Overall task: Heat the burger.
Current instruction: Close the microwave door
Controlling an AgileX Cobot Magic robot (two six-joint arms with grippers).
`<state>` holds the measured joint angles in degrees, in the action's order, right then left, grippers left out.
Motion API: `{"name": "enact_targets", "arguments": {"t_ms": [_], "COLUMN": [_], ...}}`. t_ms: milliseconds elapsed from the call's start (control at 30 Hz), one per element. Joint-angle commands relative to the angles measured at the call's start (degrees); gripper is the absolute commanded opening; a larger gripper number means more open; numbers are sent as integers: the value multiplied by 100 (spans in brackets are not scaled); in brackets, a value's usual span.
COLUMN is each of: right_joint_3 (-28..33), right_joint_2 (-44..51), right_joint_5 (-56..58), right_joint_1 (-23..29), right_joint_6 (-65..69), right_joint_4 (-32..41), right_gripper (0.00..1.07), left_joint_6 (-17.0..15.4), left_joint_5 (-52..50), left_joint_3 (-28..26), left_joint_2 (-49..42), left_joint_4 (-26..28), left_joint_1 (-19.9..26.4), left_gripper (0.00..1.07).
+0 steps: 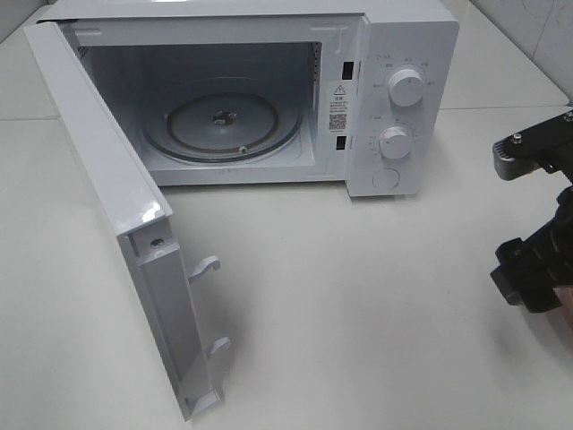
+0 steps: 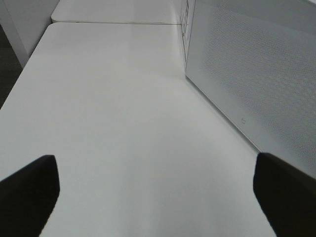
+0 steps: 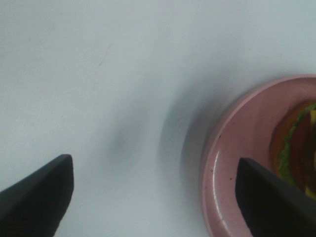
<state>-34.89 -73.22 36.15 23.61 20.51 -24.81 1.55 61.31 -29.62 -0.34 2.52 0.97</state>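
Burger point(image 3: 296, 143) heating has barely begun, as far as you can judge. Your high camera shows a white microwave point(image 1: 394, 107) at the back of the white counter point(image 1: 358, 296), its door point(image 1: 116, 224) swung wide open toward the left. Inside, the glass turntable point(image 1: 224, 125) sits bare. So the door step looks done; picking up the food, placing it inside, closing the door and setting the dials all appear to remain.

The burger does not show in the high view. You see it only through the right wrist camera, at the picture's edge, lying on a round pink plate point(image 3: 237, 148) that rests on the counter. Only a sliver is visible: a brownish-orange bun edge, a ruffle of green lettuce, a hint of red and yellow. The rest is cropped off, so you cannot tell its full shape.

Your right end effector point(image 3: 153, 197) has its two dark fingers spread wide apart, holding nothing; one finger sits over the plate's rim, the other over bare counter. In the high view that arm shows at the right edge.

Your left end effector point(image 2: 155, 192) is also spread wide and empty, hanging over bare counter just beside the outer face of the open door.
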Motion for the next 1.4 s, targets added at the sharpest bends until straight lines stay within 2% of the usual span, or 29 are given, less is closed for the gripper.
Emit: {"name": "enact_targets", "arguments": {"t_ms": [33,100,167,267,333,433,500,600,667,767,833,867,933,1033,1100,1167,1200,1267,1300,1400], "right_joint_3": [-23,-23,-23,-23,-23,-23,-23,-23,-17,-11,34,34,201,258,430,470,567,613,676,676], "right_joint_2": [350,447,837,928,1455,1621,2366,2590,3495,3724,4532,4532,5105,5300,5953,6068,6325,6452,6669,6875], "right_joint_5": [304,321,504,556,705,751,963,1020,1283,1335,1513,1513,1644,1679,1914,1960,2005,2005,1896,1896], "right_joint_1": [-23,-23,-23,-23,-23,-23,-23,-23,-23,-23,-86,-86,-338,-435,-957,-1054,-1306,-1404,-1627,-1776], "right_joint_6": [-871,-1037,-1490,-1616,-1937,-1954,-1954,-1942,-1799,-1725,-1484,-1484,-1415,-1415,-1427,-1427,-1427,-1427,-1427,-1427], "right_joint_4": [945,1152,1679,1765,2097,2114,2114,2114,2108,2108,2091,2091,2091,2091,2091,2097,2120,2131,2131,2131], "right_gripper": [85,84,82,81,80,80,80,80,80,80,80,80,80,80,79,79,79,78,77,76], "left_joint_6": [-29,-29,-29,-29,-29,-29,-29,-29,-29,-29,-29,-29,-29,-29,-29,-29,-29,-29,-29,-29], "left_joint_5": [0,0,0,0,0,0,0,0,0,0,0,0,0,0,0,0,0,0,0,0], "left_joint_3": [0,0,0,0,0,0,0,0,0,0,0,0,0,0,0,0,0,0,0,0], "left_joint_2": [34,34,34,34,34,34,34,34,34,34,34,34,34,34,34,34,34,34,34,34], "left_joint_4": [11,11,11,11,11,11,11,11,11,11,11,11,11,11,11,11,11,11,11,11], "left_joint_1": [11,11,11,11,11,11,11,11,11,11,11,11,11,11,11,11,11,11,11,11], "left_gripper": [100,100,100,100,100,100,100,100,100,100,100,100,100,100,100,100,100,100,100,100]}}
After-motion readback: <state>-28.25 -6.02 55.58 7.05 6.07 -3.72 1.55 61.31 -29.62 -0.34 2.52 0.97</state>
